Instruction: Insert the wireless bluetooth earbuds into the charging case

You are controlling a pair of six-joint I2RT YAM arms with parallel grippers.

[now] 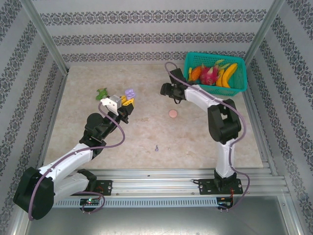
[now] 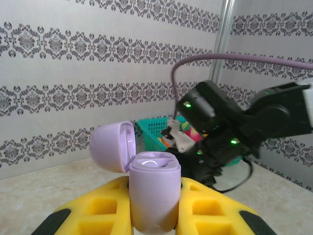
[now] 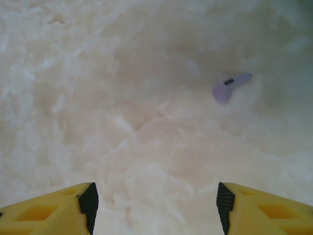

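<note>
My left gripper (image 2: 154,218) is shut on the purple charging case (image 2: 154,193), which stands upright between the yellow fingers (image 2: 90,215) with its lid (image 2: 111,147) swung open to the left. From above, that case (image 1: 130,92) is held over the table's left middle by the left gripper (image 1: 126,102). My right gripper (image 3: 156,205) hangs open above the bare table, jaws wide with nothing between them. A purple earbud (image 3: 230,85) lies on the table ahead of it, to the right. From above, the right gripper (image 1: 166,90) is near the back centre. The purple earbud (image 1: 156,148) lies nearer the front.
A teal basket (image 1: 240,87) of toy fruit stands at the back right. A round pink case (image 1: 172,114) rests on the table between the arms. A small green object (image 1: 101,93) lies left of the held case. Patterned walls enclose the table.
</note>
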